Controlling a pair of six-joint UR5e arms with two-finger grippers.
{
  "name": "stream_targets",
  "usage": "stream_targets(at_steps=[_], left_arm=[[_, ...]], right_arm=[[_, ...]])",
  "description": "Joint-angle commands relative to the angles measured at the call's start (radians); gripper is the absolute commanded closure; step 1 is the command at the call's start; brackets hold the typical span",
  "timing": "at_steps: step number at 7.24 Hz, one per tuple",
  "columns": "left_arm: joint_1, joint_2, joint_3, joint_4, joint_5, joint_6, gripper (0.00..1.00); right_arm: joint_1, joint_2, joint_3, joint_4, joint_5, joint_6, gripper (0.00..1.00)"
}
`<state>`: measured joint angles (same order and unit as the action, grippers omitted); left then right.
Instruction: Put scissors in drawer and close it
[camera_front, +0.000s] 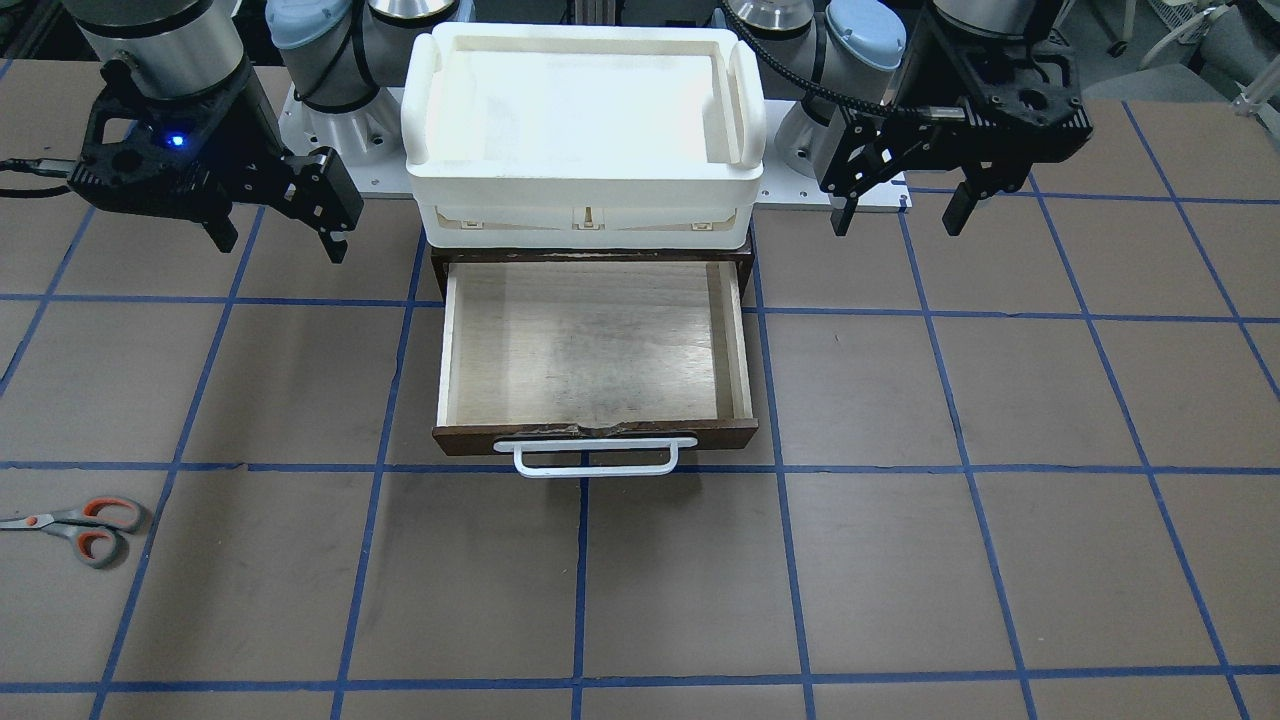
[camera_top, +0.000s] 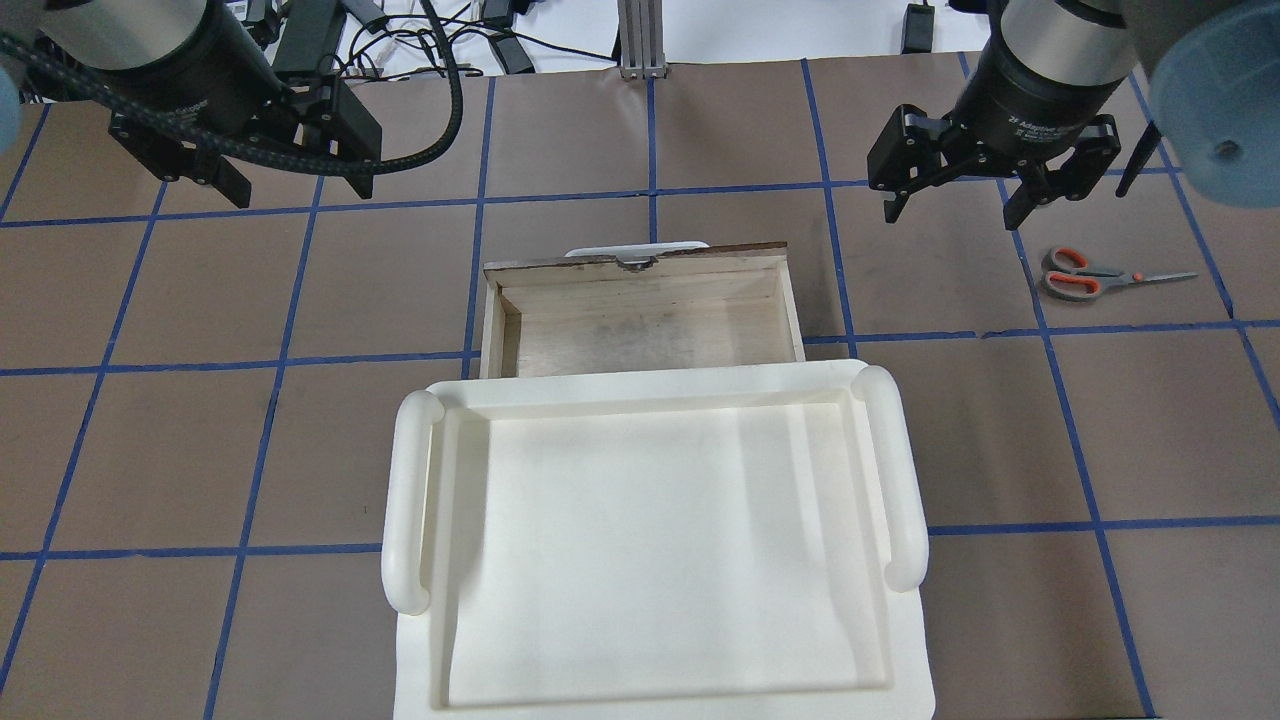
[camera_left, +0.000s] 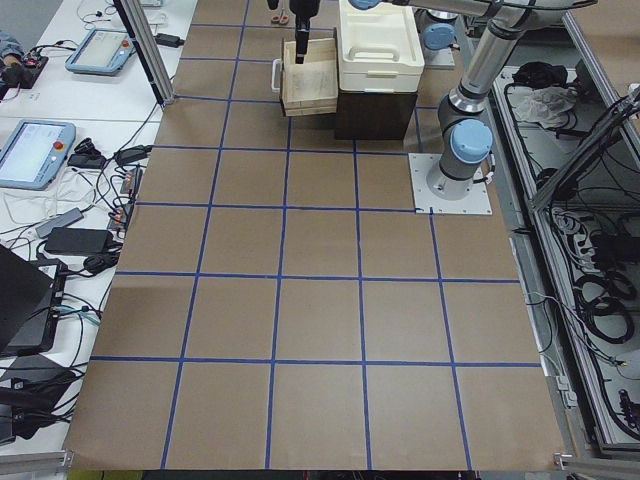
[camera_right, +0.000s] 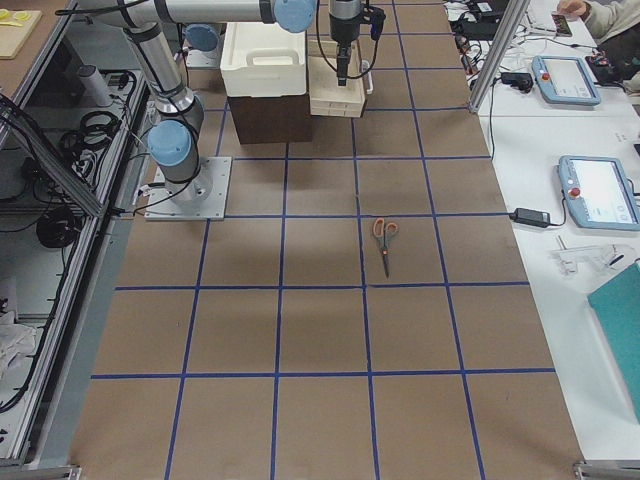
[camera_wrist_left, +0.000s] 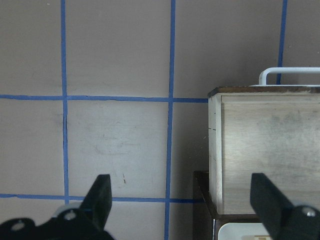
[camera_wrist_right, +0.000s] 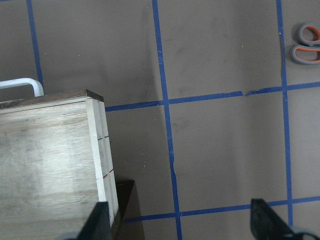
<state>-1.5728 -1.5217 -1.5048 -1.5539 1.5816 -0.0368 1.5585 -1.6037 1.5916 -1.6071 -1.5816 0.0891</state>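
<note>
The scissors (camera_front: 85, 527) have grey-and-orange loop handles and lie flat on the brown table, far to my right. They also show in the overhead view (camera_top: 1085, 275) and at the top right of the right wrist view (camera_wrist_right: 307, 42). The drawer (camera_front: 590, 350) is pulled open and empty, with a pale plywood floor (camera_top: 640, 320), a dark front and a white bar handle (camera_front: 595, 458). My right gripper (camera_top: 950, 218) hangs open and empty above the table, between the drawer and the scissors. My left gripper (camera_top: 300, 192) hangs open and empty to the drawer's left.
A white plastic tray (camera_top: 410, 500) sits on top of the dark cabinet (camera_right: 268, 118) that holds the drawer. Blue tape lines grid the table. Both arm bases (camera_front: 330, 110) stand behind the cabinet. Benches with pendants and cables flank the table's far side.
</note>
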Motion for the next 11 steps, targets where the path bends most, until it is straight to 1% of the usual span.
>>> stream_targets(at_steps=[1,9,10,11], left_arm=[[0.000,0.000,0.000,0.000,0.000,0.000,0.00],[0.000,0.000,0.000,0.000,0.000,0.000,0.00],[0.000,0.000,0.000,0.000,0.000,0.000,0.00],[0.000,0.000,0.000,0.002,0.000,0.000,0.00]], right_arm=[[0.000,-0.001,0.001,-0.001,-0.032,-0.006,0.00],[-0.003,0.001,-0.001,-0.016,-0.012,-0.043,0.00],[-0.017,0.002,-0.001,-0.022,-0.011,-0.124,0.00],[-0.037,0.004,-0.002,-0.036,-0.015,-0.264,0.00]])
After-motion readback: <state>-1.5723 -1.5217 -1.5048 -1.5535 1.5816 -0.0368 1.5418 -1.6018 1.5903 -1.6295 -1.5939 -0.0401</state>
